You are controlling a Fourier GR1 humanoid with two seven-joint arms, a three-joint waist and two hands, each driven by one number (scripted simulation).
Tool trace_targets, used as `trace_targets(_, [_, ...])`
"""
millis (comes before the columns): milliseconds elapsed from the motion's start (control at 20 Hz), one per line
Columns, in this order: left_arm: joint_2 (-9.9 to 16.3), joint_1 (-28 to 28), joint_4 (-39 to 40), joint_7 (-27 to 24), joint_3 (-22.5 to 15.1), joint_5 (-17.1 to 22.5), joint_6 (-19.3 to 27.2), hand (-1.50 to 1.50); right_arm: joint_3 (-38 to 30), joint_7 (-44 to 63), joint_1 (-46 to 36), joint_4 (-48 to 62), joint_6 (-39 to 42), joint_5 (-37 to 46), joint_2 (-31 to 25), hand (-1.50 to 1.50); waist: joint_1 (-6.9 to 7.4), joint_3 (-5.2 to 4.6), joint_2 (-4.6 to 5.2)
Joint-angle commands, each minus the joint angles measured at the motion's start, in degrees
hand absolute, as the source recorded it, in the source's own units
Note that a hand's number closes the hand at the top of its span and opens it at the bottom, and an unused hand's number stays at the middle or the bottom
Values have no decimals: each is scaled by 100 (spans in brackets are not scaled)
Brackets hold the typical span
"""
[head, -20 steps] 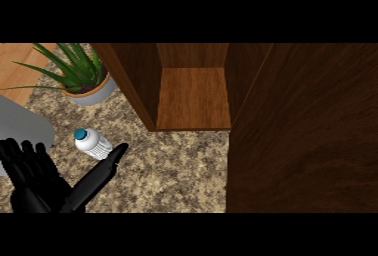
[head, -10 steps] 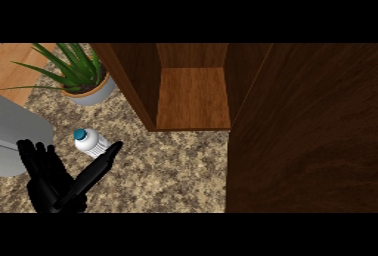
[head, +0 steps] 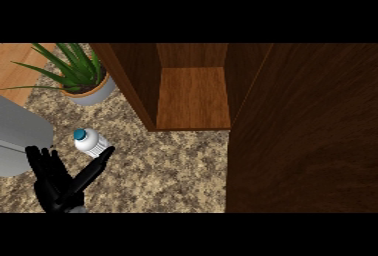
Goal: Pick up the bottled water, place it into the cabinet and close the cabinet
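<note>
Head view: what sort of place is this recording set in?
Most likely a home kitchen counter: a speckled stone countertop, an open wooden cabinet standing on it, and a potted plant at the back, with a water bottle beside the hand.

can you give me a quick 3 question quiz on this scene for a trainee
1. True or false: the bottled water is already inside the cabinet.
2. Which stands nearest the potted plant? A) the bottled water B) the cabinet's open door C) the left hand
3. Fill in: the left hand's fingers are ___ beside the bottle, not curled round it.

Key:
1. False; it stands on the granite counter, left of the cabinet.
2. A.
3. Open; the thumb reaches up beside the bottle's right side, fingers spread to its lower left.
</note>
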Motion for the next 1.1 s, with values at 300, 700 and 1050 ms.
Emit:
trace_targets(300, [-6, -747, 2247, -1690, 923, 967, -1042, -150, -151, -130, 921, -1091, 248, -349, 10, -150, -48, 10, 3])
trace_targets(700, [83, -1666, 3684, -2224, 1481, 1193, -1724, -150, -460, -183, 506, -748, 256, -352, -71, -150, 11, 15, 21])
trace_targets(1050, [141, -1994, 4593, -2941, 1799, 1526, -3080, -150, -601, -413, 654, -651, 360, -397, -55, -150, -13, 9, 34])
